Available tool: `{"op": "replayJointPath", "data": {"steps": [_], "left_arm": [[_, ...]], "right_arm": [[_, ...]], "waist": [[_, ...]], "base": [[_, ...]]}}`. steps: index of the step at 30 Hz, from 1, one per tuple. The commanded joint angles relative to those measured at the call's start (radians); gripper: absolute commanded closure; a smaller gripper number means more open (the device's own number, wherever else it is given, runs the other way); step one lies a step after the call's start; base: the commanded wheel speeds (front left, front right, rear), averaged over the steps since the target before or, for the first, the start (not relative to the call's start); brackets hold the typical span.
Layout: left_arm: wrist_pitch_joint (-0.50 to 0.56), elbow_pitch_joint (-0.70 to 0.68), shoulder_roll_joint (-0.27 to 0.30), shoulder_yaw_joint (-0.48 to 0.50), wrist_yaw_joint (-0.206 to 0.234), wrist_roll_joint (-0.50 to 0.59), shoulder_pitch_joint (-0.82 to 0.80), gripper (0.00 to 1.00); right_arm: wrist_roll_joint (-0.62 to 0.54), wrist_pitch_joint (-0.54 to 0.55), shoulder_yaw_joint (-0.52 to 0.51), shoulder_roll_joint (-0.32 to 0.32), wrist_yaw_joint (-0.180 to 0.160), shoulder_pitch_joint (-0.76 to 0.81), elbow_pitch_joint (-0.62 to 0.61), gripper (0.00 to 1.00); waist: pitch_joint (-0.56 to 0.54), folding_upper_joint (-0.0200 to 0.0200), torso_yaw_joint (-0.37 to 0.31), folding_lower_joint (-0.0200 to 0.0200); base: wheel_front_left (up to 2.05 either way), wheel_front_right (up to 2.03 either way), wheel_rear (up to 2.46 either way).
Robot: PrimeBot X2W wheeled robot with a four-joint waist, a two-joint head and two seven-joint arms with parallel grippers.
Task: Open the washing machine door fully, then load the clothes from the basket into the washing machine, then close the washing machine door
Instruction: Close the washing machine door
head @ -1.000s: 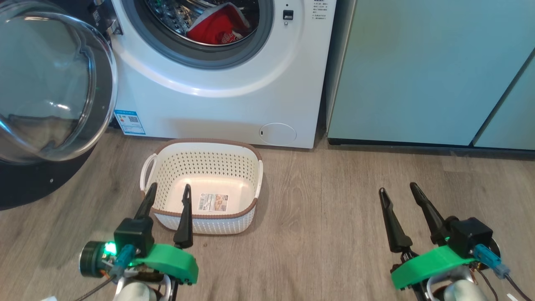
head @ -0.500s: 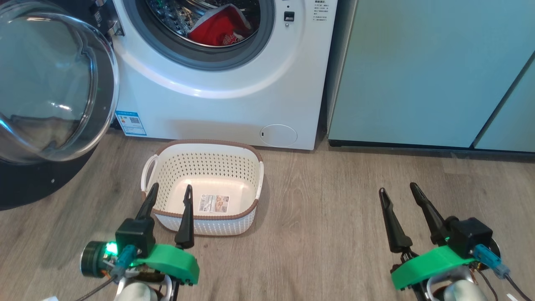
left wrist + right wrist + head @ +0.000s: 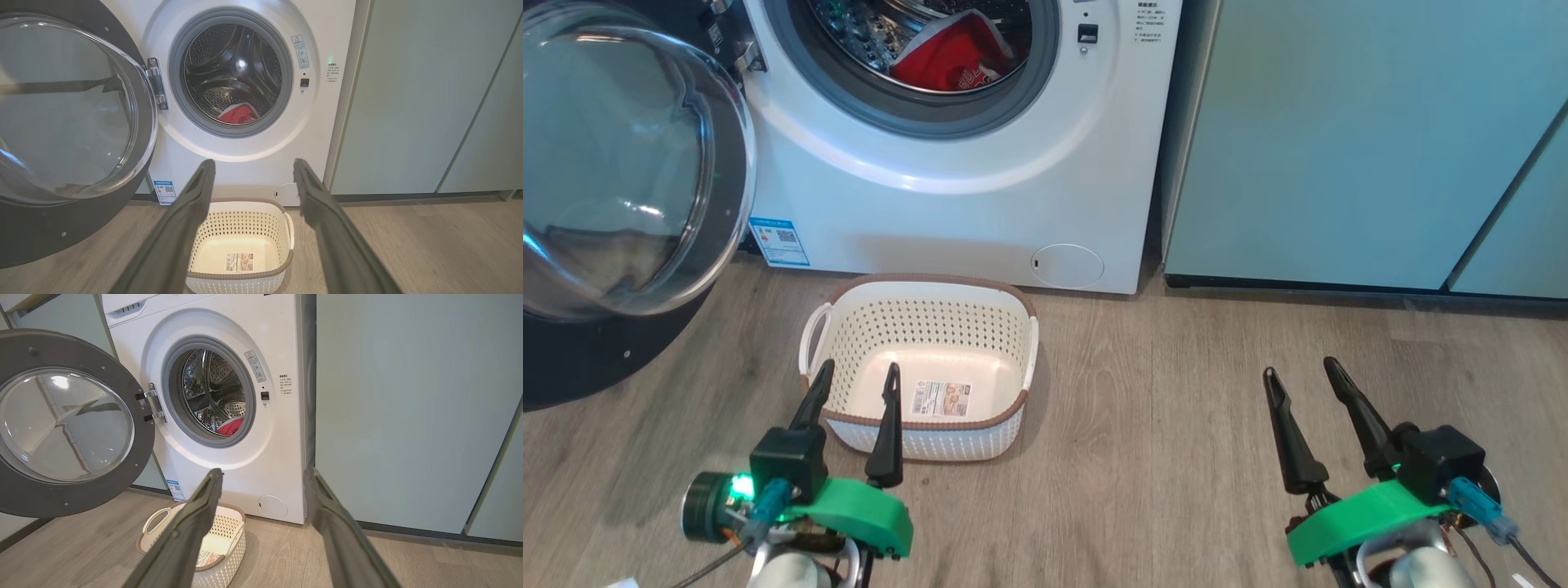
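The left gripper [image 3: 859, 366] and right gripper [image 3: 1300, 367] are being held with fingers apart, gripping nothing. The basket [image 3: 931, 278] is being kept on the floor [image 3: 1160, 425] just before the washing machine [image 3: 947, 212], its long axis parallel to the machine's front, its sticker [image 3: 939, 398] unreadable. The clothes [image 3: 947, 61] are being held in the drum [image 3: 233, 69]. The washing machine door [image 3: 572, 359] is being left swung open leftward.

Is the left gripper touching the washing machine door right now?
Apart. The head view shows a stretch of floor between the left gripper and the washing machine door.
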Motion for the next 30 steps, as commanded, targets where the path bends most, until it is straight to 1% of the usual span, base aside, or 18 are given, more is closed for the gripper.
{"op": "replayJointPath", "data": {"steps": [1, 5, 9, 15, 27, 30], "left_arm": [[-0.010, -0.030, -0.002, 0.033, 0.000, 0.006, -0.044, 0.00], [-0.010, -0.024, -0.002, 0.021, 0.002, 0.004, -0.051, 0.00], [-0.010, -0.017, -0.002, 0.011, 0.006, 0.001, -0.055, 0.00], [-0.010, -0.002, -0.002, 0.013, 0.003, 0.007, -0.057, 0.00], [-0.010, 0.002, 0.000, 0.062, -0.018, 0.047, -0.064, 0.00], [-0.010, -0.016, 0.002, 0.093, -0.009, 0.047, -0.057, 0.00]], "right_arm": [[0.000, -0.006, 0.022, -0.003, 0.000, -0.043, -0.027, 0.00], [-0.001, -0.006, 0.023, -0.003, 0.000, -0.040, -0.025, 0.00], [0.001, -0.006, 0.029, -0.003, 0.000, -0.038, -0.029, 0.00], [0.006, -0.006, 0.036, -0.003, 0.000, -0.035, -0.033, 0.00], [0.051, -0.006, 0.054, -0.003, 0.000, -0.052, -0.042, 0.00], [0.057, -0.006, 0.085, -0.003, 0.000, -0.073, -0.042, 0.00]], "waist": [[0.000, 0.0000, 0.002, 0.0000], [0.008, 0.0000, 0.024, 0.0000], [0.022, 0.0000, 0.068, 0.0000], [0.035, 0.0000, 0.178, 0.0000], [0.023, 0.0000, 0.418, 0.0000], [0.040, 0.0000, 0.439, 0.0000]], "base": [[0.00, 0.00, 0.00], [0.00, 0.00, 0.00], [0.00, 0.00, 0.00], [0.00, 0.00, 0.00], [0.00, 0.00, 0.00], [0.00, 0.00, 0.00]]}}
